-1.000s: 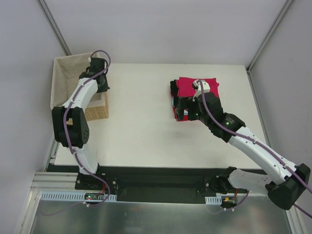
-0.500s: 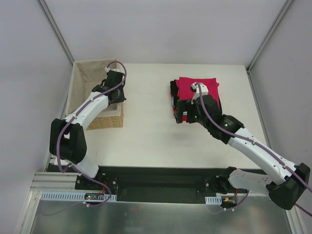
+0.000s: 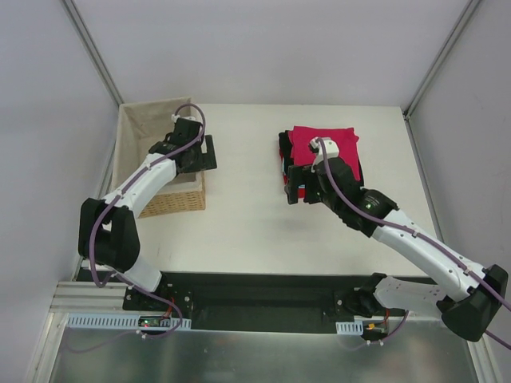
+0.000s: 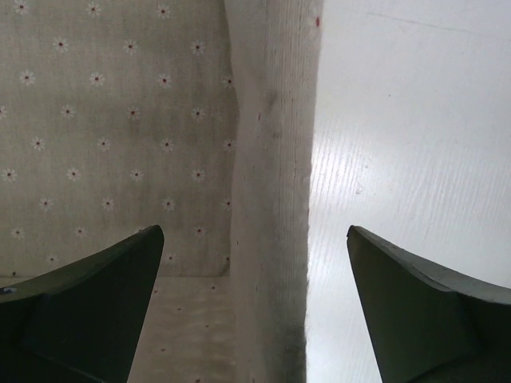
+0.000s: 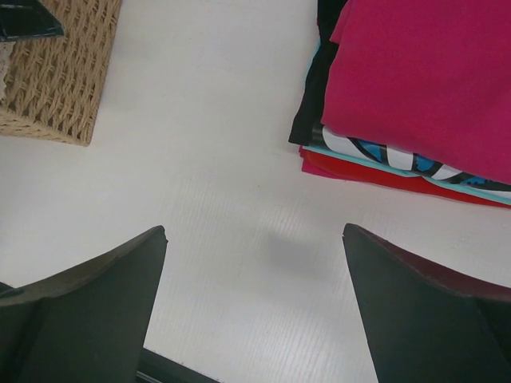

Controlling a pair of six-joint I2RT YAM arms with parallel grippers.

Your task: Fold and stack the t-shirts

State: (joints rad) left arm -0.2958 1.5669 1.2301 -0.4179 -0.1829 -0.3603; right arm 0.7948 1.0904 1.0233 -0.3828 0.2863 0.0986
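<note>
- Two grippers are seen spread wide, nothing held; the right gripper is hung over the table beside the stack of t-shirts.
- The left gripper is held above the wicker basket's right rim.
- The stack is set right of centre, the crimson-pink tee topmost.

A woven wicker basket stands at the far left of the white surface, its long side running away from the near edge. Its beige lining is printed with small daisies and folds over the rim in a plain band. The right wrist view catches one corner of the basket, tan and coarse, resting on the surface. A black strip borders the near edge, with a brushed metal sheet below it. Grey walls and slanted metal posts close the space.
</note>
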